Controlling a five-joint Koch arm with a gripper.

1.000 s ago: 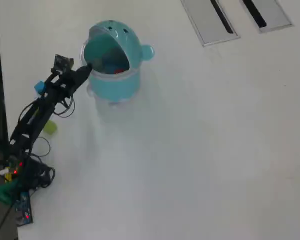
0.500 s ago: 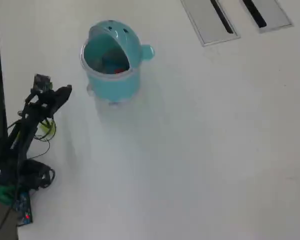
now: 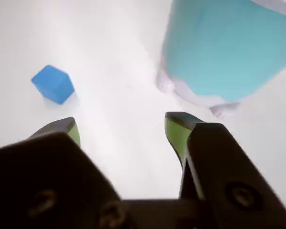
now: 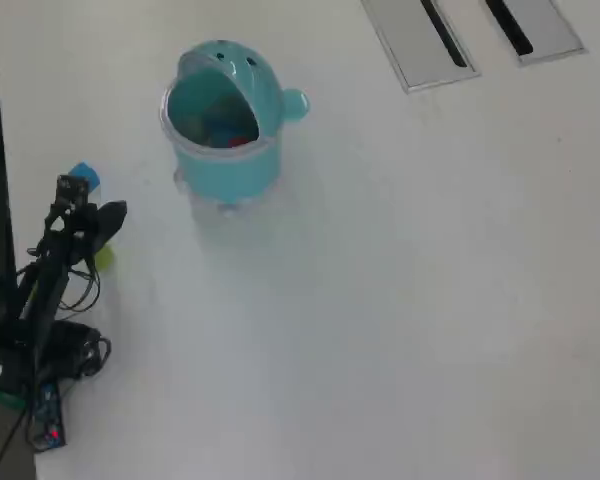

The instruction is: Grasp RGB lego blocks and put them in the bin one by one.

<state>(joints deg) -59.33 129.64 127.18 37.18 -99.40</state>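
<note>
The blue block [image 3: 53,84] is being shown on the white desk [image 3: 119,95] in the wrist view, ahead of the pincer [image 3: 121,129] and off to its left, well outside the gap between the green-padded fingertips [image 3: 175,133]. The pincer is being held wide and empty, with only bare desk seen between its jaws. A swing to the left is judged to be needed before any closing, since the block is lying beyond the left tip; it is turned so that a corner is facing the camera, and no long axis is being offered by its cube-like shape. The bin [image 3: 229,47] is being seen near, ahead and to the right. In the overhead view the blue block [image 4: 84,177] is partly hidden by the arm, and a yellow-green block [image 4: 104,258] is peeking out beside it, which the wrist view is not showing. Something red [image 4: 238,142] is also being shown inside the bin [image 4: 225,165] there.
</note>
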